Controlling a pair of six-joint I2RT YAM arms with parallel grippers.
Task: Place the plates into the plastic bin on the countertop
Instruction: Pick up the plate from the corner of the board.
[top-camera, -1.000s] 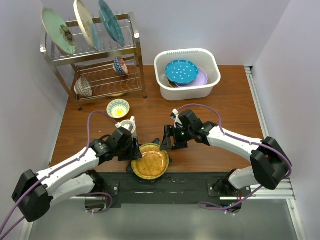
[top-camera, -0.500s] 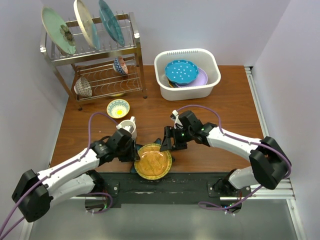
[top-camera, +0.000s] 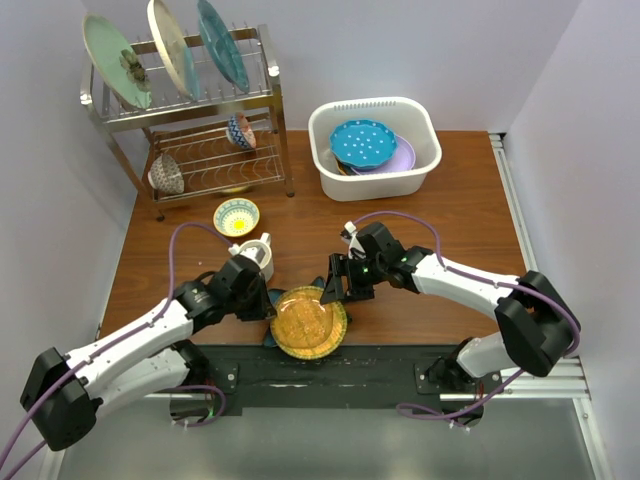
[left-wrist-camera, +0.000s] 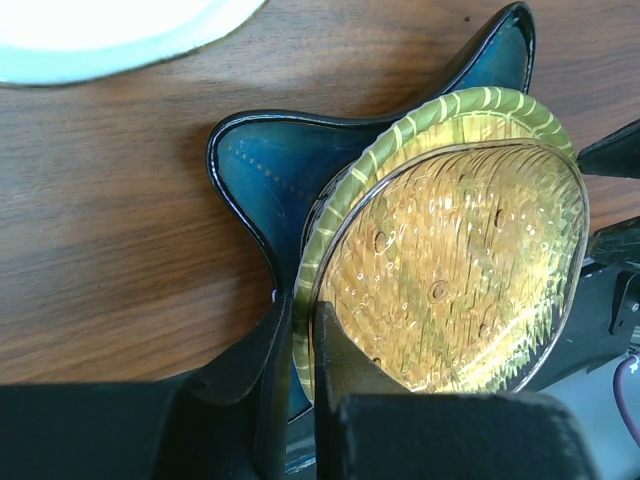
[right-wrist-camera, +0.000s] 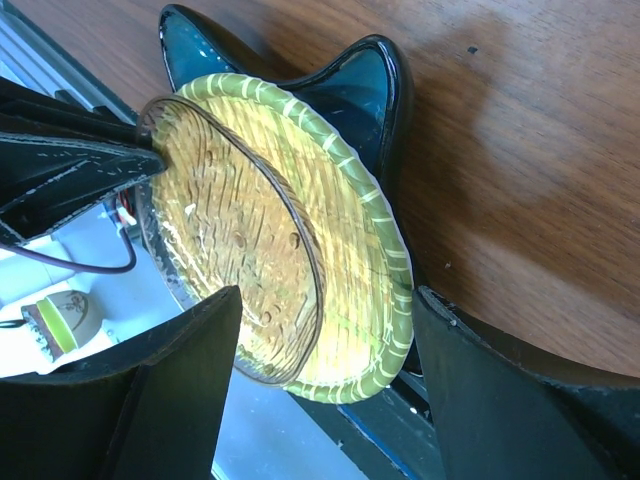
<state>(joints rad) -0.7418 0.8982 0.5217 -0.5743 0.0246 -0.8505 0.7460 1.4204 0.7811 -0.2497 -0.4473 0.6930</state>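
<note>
Near the countertop's (top-camera: 460, 215) front edge lies a stack of plates: an amber glass plate (top-camera: 305, 322) (left-wrist-camera: 460, 260) (right-wrist-camera: 225, 230) in a green striped-rim plate (left-wrist-camera: 440, 110) (right-wrist-camera: 370, 240), over a teal star-shaped plate (left-wrist-camera: 260, 170) (right-wrist-camera: 350, 85). My left gripper (top-camera: 272, 308) (left-wrist-camera: 300, 312) is shut on the left edge of the striped-rim plate. My right gripper (top-camera: 336, 290) (right-wrist-camera: 328, 300) stands open, one finger on each side of the stack's far right edge. The white plastic bin (top-camera: 420, 175) at the back holds a blue dotted plate (top-camera: 363, 143) and a lavender plate (top-camera: 402, 156).
A steel wire rack (top-camera: 262, 100) at the back left carries a mint plate (top-camera: 115, 60), a cream plate (top-camera: 170, 45), a dark teal plate (top-camera: 222, 42) and two bowls below. A patterned bowl (top-camera: 237, 216) and a white mug (top-camera: 255, 252) stand just behind my left gripper.
My left gripper has closed onto the rim of the striped-rim plate. The upper two plates have shifted slightly to the right. The right gripper has barely moved.
</note>
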